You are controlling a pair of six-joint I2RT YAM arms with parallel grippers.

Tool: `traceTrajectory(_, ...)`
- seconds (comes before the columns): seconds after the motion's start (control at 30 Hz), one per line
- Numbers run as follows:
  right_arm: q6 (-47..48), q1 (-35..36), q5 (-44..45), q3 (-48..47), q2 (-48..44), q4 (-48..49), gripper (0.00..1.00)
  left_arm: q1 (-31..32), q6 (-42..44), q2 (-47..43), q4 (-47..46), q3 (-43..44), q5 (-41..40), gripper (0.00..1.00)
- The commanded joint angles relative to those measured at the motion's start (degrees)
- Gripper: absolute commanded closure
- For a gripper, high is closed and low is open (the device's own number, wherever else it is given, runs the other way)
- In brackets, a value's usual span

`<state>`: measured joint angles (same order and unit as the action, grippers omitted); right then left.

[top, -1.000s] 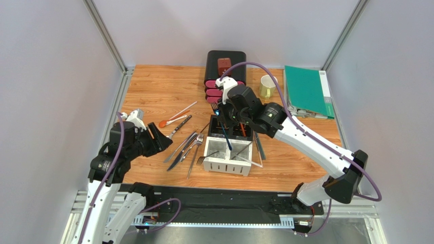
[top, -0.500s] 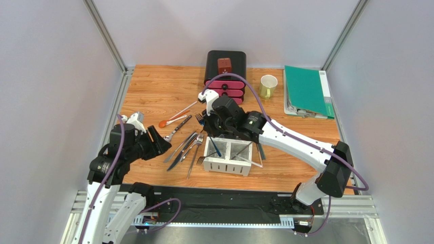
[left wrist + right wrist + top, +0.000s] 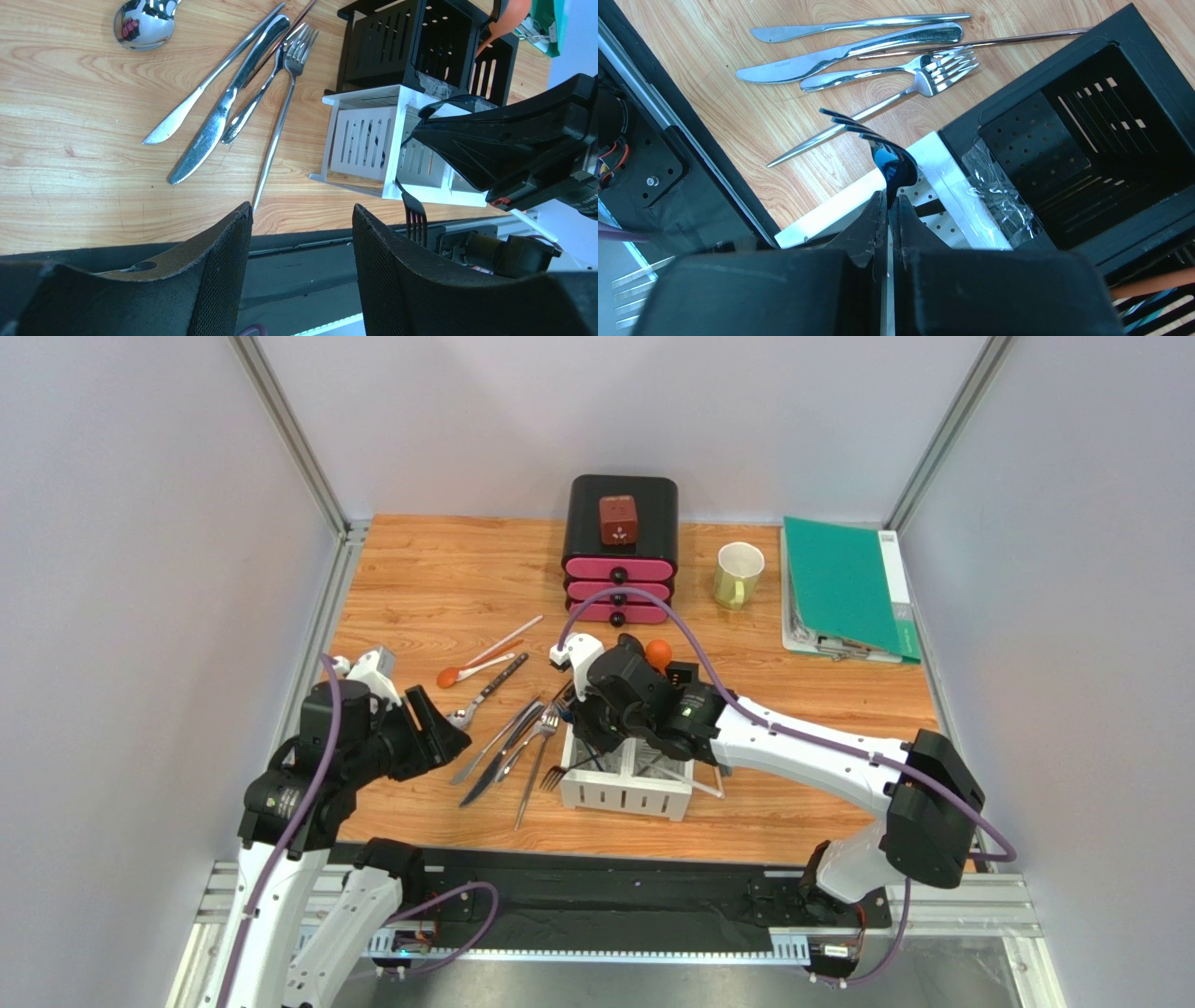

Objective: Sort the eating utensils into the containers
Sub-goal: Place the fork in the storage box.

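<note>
My right gripper (image 3: 889, 199) is shut on the neck of a black plastic fork (image 3: 890, 159). The fork's tines stick out past the near-left white compartment of the caddy (image 3: 624, 793). In the top view this gripper (image 3: 606, 725) hangs low over the caddy and hides much of it. An orange spoon (image 3: 657, 651) stands in a black back compartment. Silver knives and forks (image 3: 508, 745) lie left of the caddy. A silver spoon (image 3: 481, 700) and an orange plastic spoon (image 3: 456, 675) lie farther back. My left gripper (image 3: 443, 730) is open and empty, near the left edge, apart from the utensils.
A black-and-pink drawer box (image 3: 620, 546) stands at the back centre. A pale green mug (image 3: 738, 574) and a green folder (image 3: 842, 585) lie to the back right. A thin pale stick (image 3: 508, 637) lies behind the orange spoon. The table's near edge (image 3: 302, 234) runs just beyond the left fingers.
My right arm swung from above the caddy's back compartments toward the near-left white one and came lower, carrying the black fork. The left arm stayed still.
</note>
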<state>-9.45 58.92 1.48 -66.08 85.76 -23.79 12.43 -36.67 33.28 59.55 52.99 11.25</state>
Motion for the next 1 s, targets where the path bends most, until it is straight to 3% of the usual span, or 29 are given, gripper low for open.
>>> traceTrajectory(0.0,0.8,0.6,1.0,3.0,-4.1,4.6,1.0,0.3,1.4,-0.6,1.2,2.1,-0.4,0.39)
traceTrajectory(0.17,0.5,0.9,-0.1,4.6,-4.3,5.0,0.99,0.3,1.3,-1.1,1.5,1.9,-0.6,0.39)
traceTrajectory(0.23,0.4,1.1,-0.6,4.5,-3.9,4.5,0.87,0.3,1.2,-1.6,1.7,1.5,-0.8,0.39)
traceTrajectory(0.4,0.3,1.3,-0.6,3.1,-3.4,3.5,0.74,0.3,0.8,-2.5,1.8,0.5,-0.9,0.39)
traceTrajectory(0.47,-0.2,1.2,-0.4,2.5,-3.6,2.7,0.61,0.3,0.6,-2.8,1.8,0.5,-1.0,0.39)
traceTrajectory(0.6,-1.5,1.2,1.1,1.2,-4.3,1.6,0.55,0.3,0.4,-3.2,1.3,0.3,-1.5,0.39)
traceTrajectory(0.77,-5.3,1.2,10.1,0.1,-10.5,-2.6,0.55,0.3,-0.9,-3.8,-0.7,-1.1,-0.8,0.39)
traceTrajectory(0.9,-12.1,0.2,27.7,-0.5,-16.6,-11.3,0.51,0.3,-1.0,-3.0,-2.0,-1.9,-0.1,0.39)
traceTrajectory(0.97,-15.0,-3.2,30.7,0.2,-18.8,-15.0,0.52,0.3,-0.9,-2.7,-2.9,-2.6,0.4,0.39)
